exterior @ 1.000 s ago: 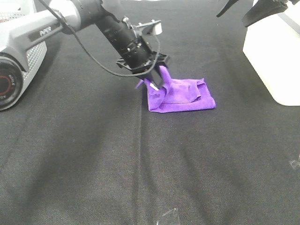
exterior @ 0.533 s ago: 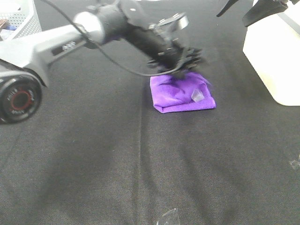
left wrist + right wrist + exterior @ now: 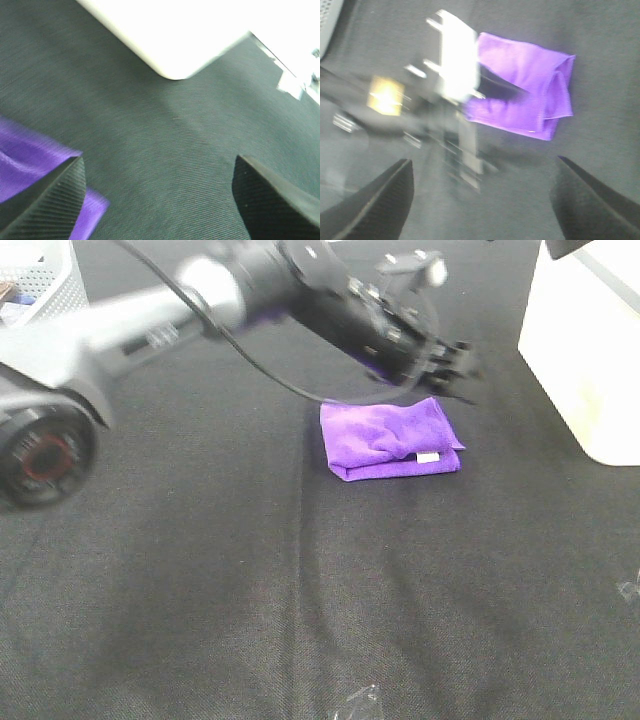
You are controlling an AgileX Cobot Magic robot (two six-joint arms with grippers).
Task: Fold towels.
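Now folded purple towel (image 3: 392, 439) on black cloth, left end effector (image 3: 452, 368) just above, spread wide, empty

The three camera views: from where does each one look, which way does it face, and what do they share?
Exterior high: mounted high, faces down on the black cloth table; the left arm reaches over the purple towel.
Left wrist: on the left arm, faces the table past the open left claw; towel edge and white box show.
Right wrist: looks down past the open right claw at the towel and left arm.
All three share the towel.

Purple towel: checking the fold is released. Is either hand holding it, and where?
Neither. The left hand and right hand are open; the towel lies free.
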